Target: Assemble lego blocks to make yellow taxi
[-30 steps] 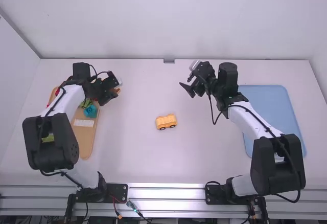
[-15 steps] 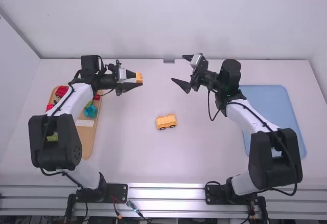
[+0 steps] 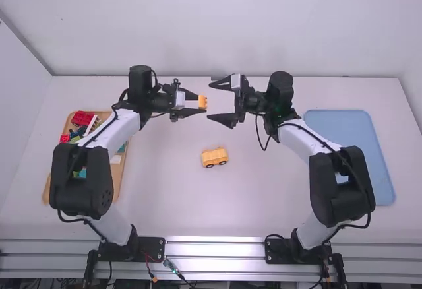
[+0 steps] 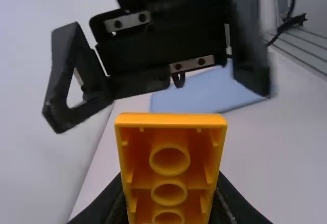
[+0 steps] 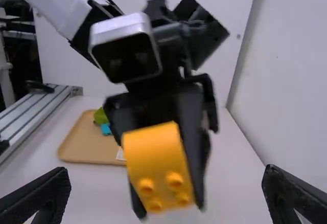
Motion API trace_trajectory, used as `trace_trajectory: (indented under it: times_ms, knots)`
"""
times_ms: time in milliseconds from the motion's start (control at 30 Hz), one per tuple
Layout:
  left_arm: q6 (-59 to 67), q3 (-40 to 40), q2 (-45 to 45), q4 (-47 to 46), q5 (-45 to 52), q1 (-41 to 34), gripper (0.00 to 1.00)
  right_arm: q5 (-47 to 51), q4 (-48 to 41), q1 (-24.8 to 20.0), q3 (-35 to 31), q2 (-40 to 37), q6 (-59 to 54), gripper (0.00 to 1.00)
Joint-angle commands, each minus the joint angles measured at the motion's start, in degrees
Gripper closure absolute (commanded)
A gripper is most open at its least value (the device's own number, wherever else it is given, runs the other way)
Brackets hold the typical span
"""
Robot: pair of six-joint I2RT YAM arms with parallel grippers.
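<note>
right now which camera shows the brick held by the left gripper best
The left wrist view: the orange-yellow brick is large there, its hollow underside facing the camera. The right wrist view shows its studs but blurred; the high view shows it small, between the left gripper's fingertips.

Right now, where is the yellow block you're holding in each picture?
High view: block in the left gripper, upper middle.
Left wrist view: hollow side showing, between that gripper's fingers.
Right wrist view: studs showing.
Shared landmark: the open right gripper.
</note>
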Motion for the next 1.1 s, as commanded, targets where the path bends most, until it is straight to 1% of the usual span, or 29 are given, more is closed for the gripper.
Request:
trace_trajectory:
  times_ms: [0, 100, 167, 267, 333, 433, 500, 600, 733, 800, 900, 1067]
  knots:
    - [-14.7, -0.2, 2.4, 4.7, -2.8, -0.9, 0.98, -3.8, 0.0, -0.8, 1.4, 0.4, -1.8, 0.01]
    - [-24.2, -0.2, 4.7, 14.7, -1.2, -1.2, 0.98, -4.4, 0.4, -1.1, 1.4, 0.4, -2.3, 0.01]
    - [-28.2, -0.2, 5.7, 19.1, -0.7, -1.2, 0.98, -3.6, 0.3, -1.2, 1.4, 0.4, -2.3, 0.02]
    - [-34.9, -0.2, 6.6, 24.1, -1.1, -1.2, 0.98, -3.6, 0.6, -2.0, 1.5, 0.4, -2.3, 0.08]
    - [-36.8, -0.2, 6.6, 24.6, -1.2, -1.6, 0.98, -2.3, -0.2, -1.8, 1.9, 0.4, -1.6, 0.11]
    - [-37.1, -0.2, 6.6, 24.5, -1.1, -3.2, 0.98, 0.5, 0.2, -1.5, 2.2, 0.4, 2.6, 0.11]
    - [-37.0, -0.2, 6.6, 24.6, -1.4, -4.2, 0.98, 0.2, 0.0, -1.7, 2.3, 0.4, 3.5, 0.14]
    - [-37.1, -0.2, 6.6, 24.6, -1.5, -4.7, 0.98, 0.6, -0.1, -2.0, 2.6, 0.4, 4.9, 0.16]
    - [-37.1, -0.2, 6.6, 24.6, -1.2, -4.6, 0.98, 2.0, 0.0, -3.0, 2.7, 0.4, 8.3, 0.23]
    - [-37.1, -0.2, 6.6, 24.6, -1.1, -4.6, 0.98, 1.5, -0.1, -3.5, 2.7, 0.4, 8.3, 0.26]
    - [-37.1, -0.2, 6.6, 24.7, -1.1, -4.6, 0.98, 1.6, 0.0, -3.2, 2.7, 0.4, 9.4, 0.3]
    - [-37.3, -0.2, 6.6, 25.1, -1.1, -4.6, 0.98, 1.6, -1.2, -3.2, 2.7, 0.4, 9.0, 0.29]
